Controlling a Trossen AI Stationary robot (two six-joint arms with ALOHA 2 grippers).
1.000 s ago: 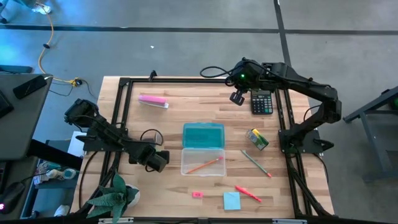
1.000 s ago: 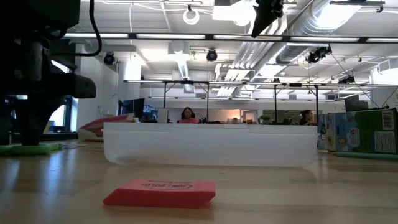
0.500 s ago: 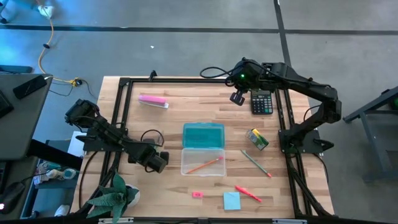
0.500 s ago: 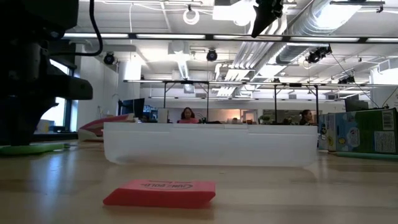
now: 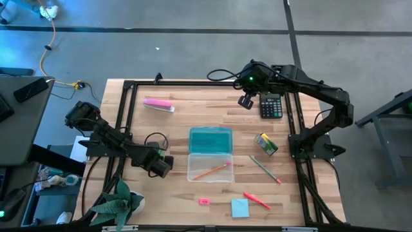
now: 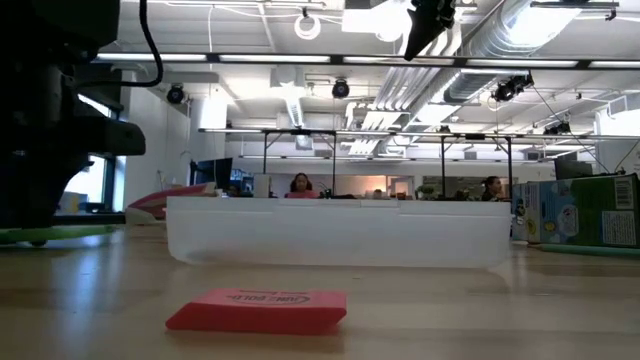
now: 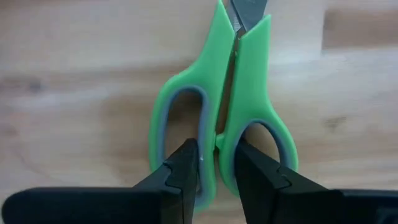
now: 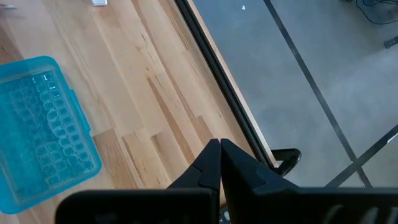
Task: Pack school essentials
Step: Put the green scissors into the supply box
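The green-handled scissors (image 7: 217,106) are held just above the wooden table, left of the open clear case (image 5: 210,169); in the high view my left gripper (image 5: 161,165) hides them. The left gripper (image 7: 217,171) grips their handles. An orange pencil (image 5: 212,171) lies in the case's tray, and its blue lid (image 5: 210,140) lies open behind it. The green pencil (image 5: 265,169), red pen (image 5: 256,200), pink eraser (image 5: 204,201), blue sticky pad (image 5: 239,207) and yellow-green box (image 5: 266,144) lie on the table. My right gripper (image 5: 245,101) is shut and empty, high above the far side. My left gripper has one fingertip (image 7: 186,163) in each handle loop and pinches the two loops' inner bars (image 7: 219,140) between them. The fingers come from above and point down at the handle end.
A black calculator (image 5: 271,106) lies at the far right and a pink-and-white bar (image 5: 158,104) at the far left. A potted plant (image 5: 119,206) stands at the near left corner. A black frame (image 5: 129,84) borders the table. Bare wood lies between case and left gripper.
My left gripper has barely moved, staying low over the table. My right arm has kept still.
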